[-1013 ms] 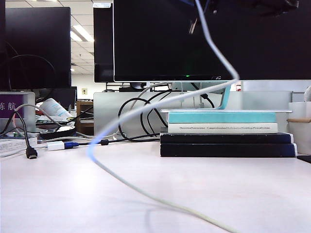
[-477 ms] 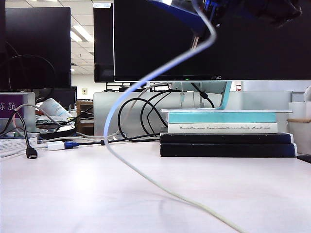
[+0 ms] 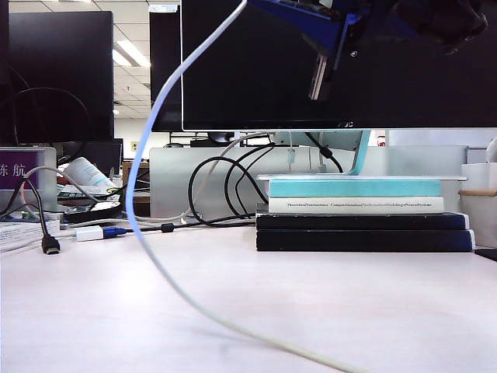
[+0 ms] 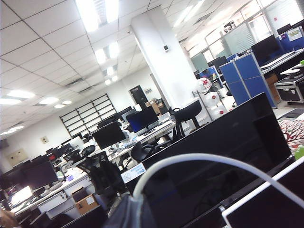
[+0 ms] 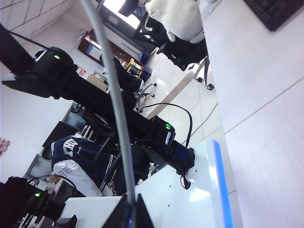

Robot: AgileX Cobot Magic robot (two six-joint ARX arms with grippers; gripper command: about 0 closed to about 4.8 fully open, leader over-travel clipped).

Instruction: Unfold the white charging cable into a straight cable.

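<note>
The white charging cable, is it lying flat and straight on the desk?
No, the white charging cable rises off the desk in a tall arc.

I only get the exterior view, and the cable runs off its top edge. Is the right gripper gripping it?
Observer: Yes. In the right wrist view the right gripper has its fingers shut on the white cable.
Operator: And the left one?
Observer: The left wrist view shows the left gripper shut, with the cable arching out of it.
Operator: Any kinks near it?
Observer: None there; that stretch is one smooth curve.
</note>
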